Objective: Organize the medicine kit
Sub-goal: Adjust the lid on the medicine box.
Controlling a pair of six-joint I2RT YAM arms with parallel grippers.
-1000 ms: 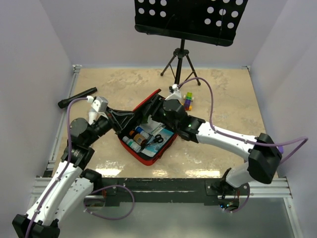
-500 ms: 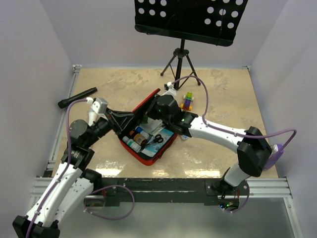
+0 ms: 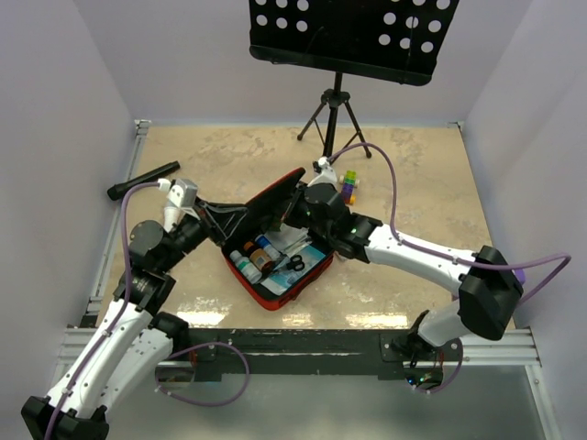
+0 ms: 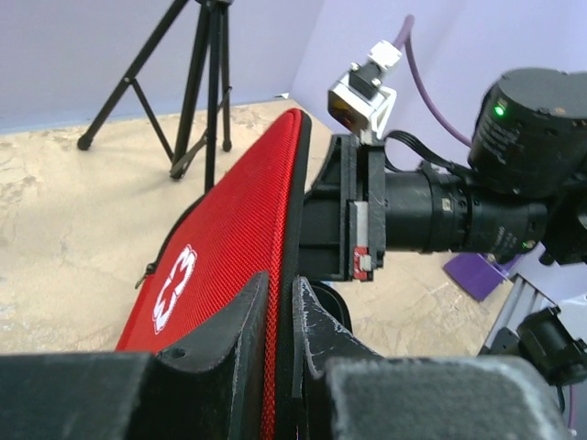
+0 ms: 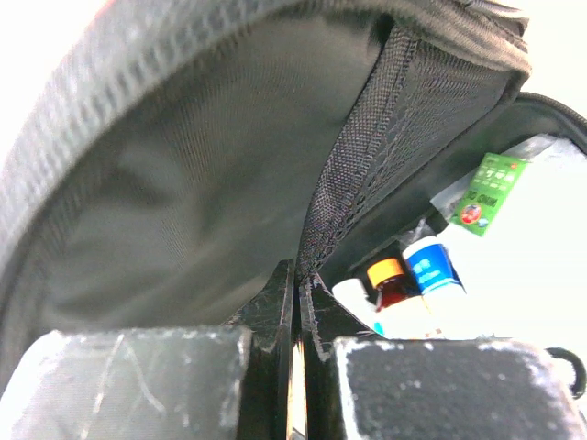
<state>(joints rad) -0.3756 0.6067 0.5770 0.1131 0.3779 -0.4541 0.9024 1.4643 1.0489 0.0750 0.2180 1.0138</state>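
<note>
Beige stone-patterned table [image 3: 413, 165] is sitting between lilac walls, with a black music stand [image 3: 344, 27] standing at the back. Medicine kit [image 3: 301, 284] is lying open at mid-table, just ahead of both arms, its lid [image 4: 229, 247] standing up along the far-left side. Left claw [image 4: 280, 284] is gripping the lid's rim, jaws narrow, one finger on the red outside and one on the black lining, propping it upright. Right claw [image 5: 295, 275] is reaching inside the lid, fingers closed tight and seemingly nipping the black mesh strip [image 5: 339, 183] running down the lining. A second ago those fingers were standing wide. Half a second ago the arm was pushing deeper toward the hinge, and it is now sitting back a little to the right. The case is also looking slightly nudged toward the near edge. My reading: a pocket grip has just been made, so the lid pocket is probably being opened for stowing. Bottles [image 5: 408, 275], scissors [image 3: 295, 264] and a green packet [image 5: 491, 188] are lying in the base. Flashlight [image 3: 142, 180] is lying well apart at far left.
</note>
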